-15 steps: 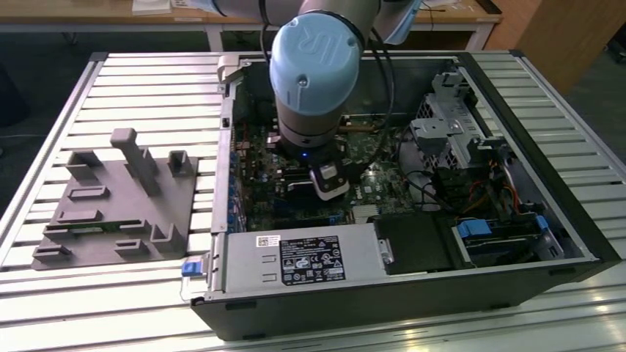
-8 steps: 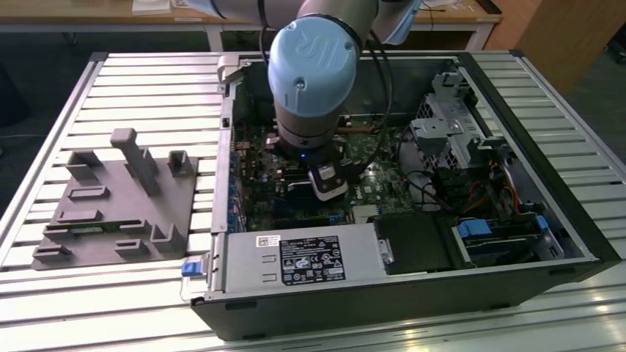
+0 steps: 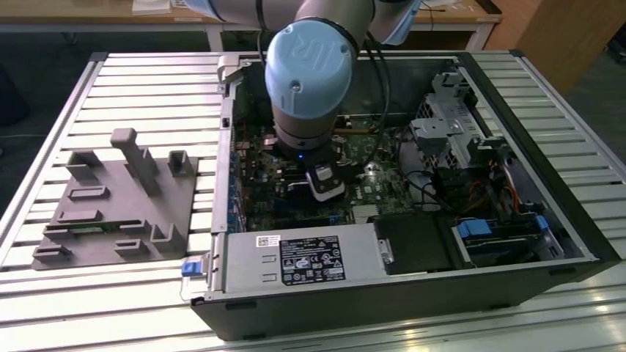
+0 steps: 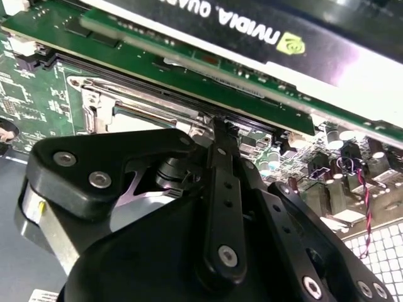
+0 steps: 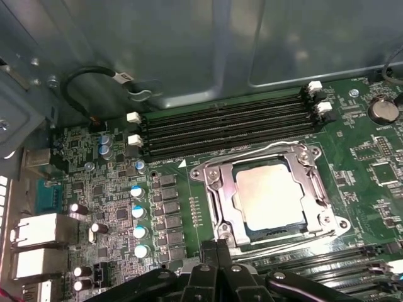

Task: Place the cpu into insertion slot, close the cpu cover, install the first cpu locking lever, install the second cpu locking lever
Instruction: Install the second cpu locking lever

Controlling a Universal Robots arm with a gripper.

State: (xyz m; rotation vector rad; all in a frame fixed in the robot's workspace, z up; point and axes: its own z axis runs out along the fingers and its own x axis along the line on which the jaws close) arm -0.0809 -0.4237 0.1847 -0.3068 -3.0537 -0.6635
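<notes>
The cpu [image 5: 272, 196], pale silver-beige, lies in the insertion slot [image 5: 250, 231] on the green board. The silvery cpu cover [image 5: 217, 200] lies flat around it, with the chip face showing through its cut-out. Thin metal lever rods [image 5: 296, 245] run along the socket's sides; I cannot tell whether they are latched. My gripper [image 5: 217, 246] hovers shut at the socket's near edge, its black fingers [image 5: 224, 251] pressed together with nothing seen between them. In the second wrist view the gripper [image 4: 221, 126] sits right beside the socket's metal frame [image 4: 135, 110]. In the exterior view the gripper [image 3: 328, 195] reaches down into the open computer case.
A long black graphics card [image 4: 252, 38] stands close beside the socket. Black memory slots [image 5: 227, 126] run on its far side, and capacitors [image 5: 137, 211] stand nearby. The power supply [image 3: 293, 260] and drive cage [image 3: 459, 139] bound the case. A grey fixture [image 3: 117, 205] sits at the exterior view's left.
</notes>
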